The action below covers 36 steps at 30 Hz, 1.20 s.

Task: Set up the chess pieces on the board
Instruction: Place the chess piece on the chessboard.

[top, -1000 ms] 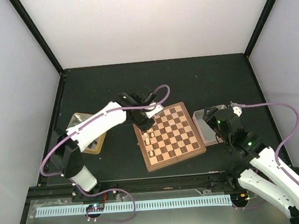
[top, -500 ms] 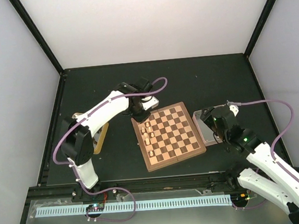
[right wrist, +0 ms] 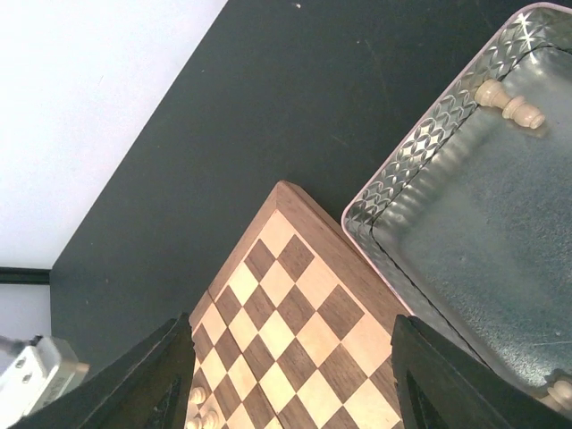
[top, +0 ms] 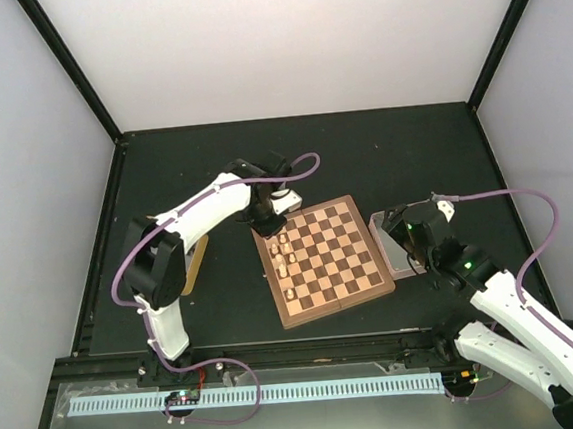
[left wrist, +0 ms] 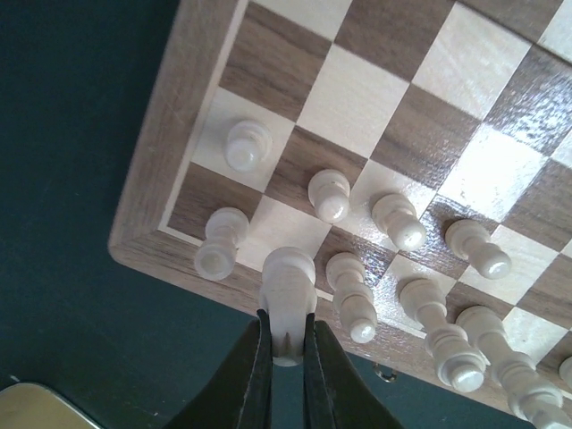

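Dark table (top: pixel 183 173) carries everything. Left arm (top: pixel 206 209) is folded sharply at the elbow near its base, forearm stretched right and away, wrist turned down over the far-left corner of the board (top: pixel 323 259). Right arm (top: pixel 505 301) leans forward from the near-right, wrist over the clear tray (right wrist: pixel 420 143) that sits just beside the board's right edge. The board lies mid-table, skewed. Gold tin (top: pixel 196 268) sits left of it, mostly hidden behind the left arm. Right gripper (right wrist: pixel 290 326): fingers wide apart, nothing between them. Left gripper (left wrist: pixel 286 335): fingers clamped on one pale chessman (left wrist: pixel 288 286) at the board's rim beside the corner; I cannot tell whether it rests on the wood. Other pale chessmen (left wrist: pixel 329 194) stand in two rows along that left edge. At least two pale pieces lie in the tray.
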Each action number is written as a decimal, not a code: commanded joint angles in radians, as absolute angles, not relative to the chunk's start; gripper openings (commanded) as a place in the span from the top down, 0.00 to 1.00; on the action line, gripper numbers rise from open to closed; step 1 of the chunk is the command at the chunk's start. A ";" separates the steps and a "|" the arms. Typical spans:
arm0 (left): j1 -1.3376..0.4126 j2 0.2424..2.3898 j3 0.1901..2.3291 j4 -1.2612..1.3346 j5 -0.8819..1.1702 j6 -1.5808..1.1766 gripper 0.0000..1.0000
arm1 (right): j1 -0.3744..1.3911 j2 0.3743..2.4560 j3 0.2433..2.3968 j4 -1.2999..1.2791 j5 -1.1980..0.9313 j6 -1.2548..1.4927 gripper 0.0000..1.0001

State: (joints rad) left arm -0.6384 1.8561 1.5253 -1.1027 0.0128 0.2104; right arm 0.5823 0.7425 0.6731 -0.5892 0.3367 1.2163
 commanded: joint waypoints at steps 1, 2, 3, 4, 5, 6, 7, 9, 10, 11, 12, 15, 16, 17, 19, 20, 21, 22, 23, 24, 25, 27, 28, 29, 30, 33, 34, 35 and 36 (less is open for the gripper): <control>-0.633 1.885 1.503 -1.124 0.022 0.232 0.92 | 0.580 0.739 0.695 -0.571 0.347 1.215 0.39; -0.633 1.892 1.501 -1.126 0.019 0.232 0.92 | 0.580 0.741 0.694 -0.570 0.345 1.215 0.39; -0.633 1.896 1.498 -1.125 0.017 0.232 0.92 | 0.579 0.742 0.693 -0.571 0.344 1.215 0.39; -0.633 1.899 1.496 -1.122 0.012 0.230 0.92 | 0.581 0.741 0.692 -0.570 0.341 1.215 0.39; -0.632 1.902 1.494 -1.122 0.010 0.230 0.92 | 0.580 0.743 0.692 -0.570 0.340 1.216 0.39; -0.632 1.903 1.495 -1.121 0.007 0.229 0.92 | 0.580 0.743 0.691 -0.571 0.339 1.216 0.39; -0.632 1.906 1.497 -1.121 0.005 0.227 0.92 | 0.580 0.742 0.690 -0.570 0.339 1.216 0.39; -0.631 1.910 1.499 -1.117 0.007 0.226 0.92 | 0.580 0.742 0.690 -0.570 0.339 1.216 0.39; -0.631 1.911 1.497 -1.116 0.005 0.223 0.91 | 0.579 0.741 0.690 -0.571 0.339 1.216 0.39; -0.631 1.911 1.496 -1.115 0.007 0.225 0.91 | 0.580 0.742 0.690 -0.571 0.339 1.218 0.39; -0.632 1.914 1.497 -1.115 0.005 0.224 0.89 | 0.579 0.741 0.689 -0.571 0.339 1.218 0.39; -0.632 1.921 1.498 -1.114 0.005 0.223 0.87 | 0.579 0.741 0.689 -0.572 0.339 1.218 0.39; -0.632 1.923 1.498 -1.111 0.005 0.222 0.86 | 0.579 0.741 0.689 -0.571 0.339 1.218 0.39; -0.632 1.925 1.500 -1.110 0.005 0.223 0.86 | 0.580 0.742 0.689 -0.572 0.337 1.218 0.39; -0.631 1.925 1.501 -1.107 0.008 0.222 0.84 | 0.579 0.742 0.687 -0.571 0.336 1.219 0.39; -0.631 1.926 1.500 -1.104 0.010 0.222 0.84 | 0.581 0.742 0.687 -0.571 0.335 1.220 0.39; -0.631 1.926 1.499 -1.103 0.014 0.222 0.83 | 0.580 0.742 0.687 -0.571 0.335 1.220 0.39; -0.632 1.927 1.498 -1.102 0.016 0.222 0.82 | 0.579 0.742 0.687 -0.571 0.335 1.220 0.39; -0.631 1.926 1.498 -1.100 0.017 0.222 0.81 | 0.579 0.742 0.688 -0.570 0.333 1.220 0.39; -0.632 1.927 1.496 -1.097 0.018 0.222 0.81 | 0.579 0.742 0.687 -0.570 0.334 1.220 0.39; -0.630 1.926 1.497 -1.097 0.016 0.221 0.81 | 0.580 0.743 0.687 -0.570 0.332 1.220 0.39; -0.630 1.925 1.498 -1.094 0.013 0.220 0.83 | 0.579 0.742 0.687 -0.572 0.333 1.218 0.39; -0.630 1.925 1.499 -1.092 0.007 0.219 0.85 | 0.580 0.742 0.687 -0.573 0.334 1.219 0.39; -0.630 1.926 1.499 -1.092 0.003 0.218 0.86 | 0.580 0.741 0.687 -0.573 0.334 1.219 0.39; -0.630 1.928 1.499 -1.092 0.001 0.217 0.87 | 0.580 0.741 0.687 -0.573 0.334 1.220 0.39; -0.629 1.932 1.499 -1.092 -0.008 0.213 0.88 | 0.580 0.740 0.686 -0.573 0.335 1.219 0.39; -0.628 1.932 1.500 -1.091 -0.010 0.210 0.88 | 0.579 0.739 0.687 -0.573 0.334 1.220 0.39; -0.627 1.929 1.500 -1.090 -0.009 0.207 0.88 | 0.580 0.740 0.687 -0.574 0.334 1.219 0.39; -0.624 1.921 1.500 -1.086 -0.006 0.202 0.87 | 0.580 0.739 0.687 -0.573 0.332 1.217 0.39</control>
